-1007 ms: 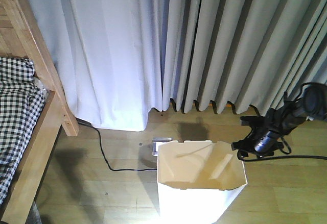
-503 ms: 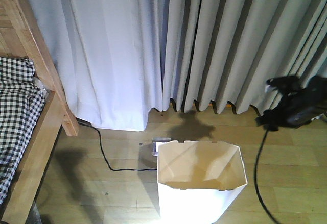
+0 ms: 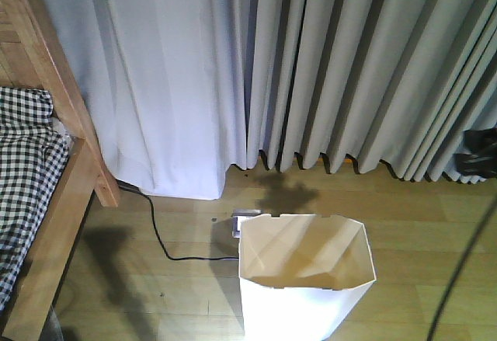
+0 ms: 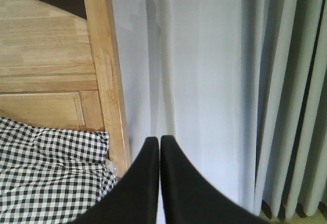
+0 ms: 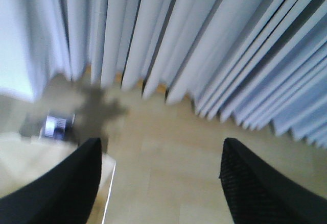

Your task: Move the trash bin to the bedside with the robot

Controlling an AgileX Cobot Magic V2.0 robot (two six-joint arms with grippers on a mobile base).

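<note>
A tall white plastic trash bin [image 3: 304,279] stands on the wooden floor at the bottom centre of the front view. Its rim is angular with cut corners, its open inside is cream and smooth, and its outer wall glares bright white. In the right wrist view, one pale corner of the bin [image 5: 30,175] shows at lower left, blurred.

The right gripper [image 5: 161,183] is raised high at the far right, well away from the bin, tilted forward toward the floor and curtains; its two black fingers [image 5: 61,188] sit wide apart with nothing between them. In the front view only a dark part of the right arm [image 3: 480,156] shows at the right edge, with a thin black cable [image 3: 464,267] curving down below it.

The left gripper [image 4: 159,183] has its two smooth black fingers [image 4: 138,188] pressed together, tips touching, holding nothing.

The floor [image 3: 186,294] is light wood planks. A thin black cord [image 3: 159,240] runs across it to a small white object [image 3: 242,220] just behind the bin.

To the left, well apart from the bin, is the bed [image 3: 62,178]: a light wooden frame with visible grain and black-and-white checked bedding [image 3: 19,170], soft and rumpled. The left wrist view shows the bed's panelled headboard [image 4: 46,81] and square post.

Farthest back, long pale grey curtains [image 3: 349,69] hang in deep vertical folds to the floor.
</note>
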